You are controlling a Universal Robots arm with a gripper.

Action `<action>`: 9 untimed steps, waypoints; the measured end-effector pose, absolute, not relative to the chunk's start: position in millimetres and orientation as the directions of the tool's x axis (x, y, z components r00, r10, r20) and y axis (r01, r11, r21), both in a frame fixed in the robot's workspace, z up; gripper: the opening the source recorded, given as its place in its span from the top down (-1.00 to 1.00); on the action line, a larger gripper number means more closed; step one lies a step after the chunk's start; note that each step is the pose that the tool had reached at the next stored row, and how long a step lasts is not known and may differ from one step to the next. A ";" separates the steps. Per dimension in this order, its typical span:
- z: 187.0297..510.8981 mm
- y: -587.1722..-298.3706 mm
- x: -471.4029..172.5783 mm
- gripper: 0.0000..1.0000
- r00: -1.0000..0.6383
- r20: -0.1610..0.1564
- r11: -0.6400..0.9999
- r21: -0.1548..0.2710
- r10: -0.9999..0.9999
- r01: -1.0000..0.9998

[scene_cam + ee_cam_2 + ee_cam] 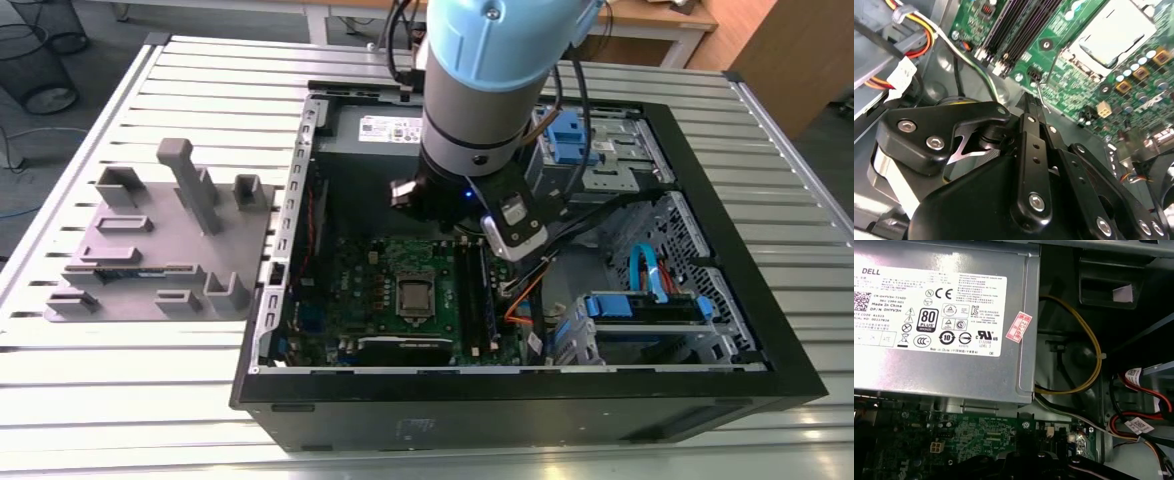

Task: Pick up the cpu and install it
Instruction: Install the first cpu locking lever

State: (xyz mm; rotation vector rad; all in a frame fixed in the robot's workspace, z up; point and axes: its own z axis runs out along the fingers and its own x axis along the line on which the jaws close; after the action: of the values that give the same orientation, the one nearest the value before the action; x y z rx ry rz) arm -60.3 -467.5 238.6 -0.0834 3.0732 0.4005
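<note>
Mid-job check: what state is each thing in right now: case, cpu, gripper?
computer case: lying on its side, panel off, inside exposed.
cpu: sitting flat in the motherboard socket, silvery top up, not held.
gripper: shut, nothing in it, low over the board beside the socket.
</note>
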 end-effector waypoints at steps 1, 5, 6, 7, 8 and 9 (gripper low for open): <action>238.7 -467.5 -60.3 0.79 -0.998 -0.047 0.968 0.244 -0.048 -0.059; 238.6 -467.7 -60.3 0.79 -0.998 -0.044 0.982 0.180 -0.051 -0.058; 238.7 -467.8 -60.3 0.79 -0.998 -0.043 0.985 0.162 -0.051 -0.058; 238.7 -467.9 -60.3 0.79 -0.998 -0.042 0.988 0.145 -0.052 -0.057; 238.7 -468.0 -60.3 0.79 -0.998 -0.041 0.990 0.127 -0.052 -0.057; 238.7 -468.2 -60.3 0.79 -0.998 -0.040 0.992 0.109 -0.052 -0.056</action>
State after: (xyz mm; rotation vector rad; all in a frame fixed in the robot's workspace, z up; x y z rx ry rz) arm -60.3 -468.2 238.7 -0.0844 3.0986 0.1710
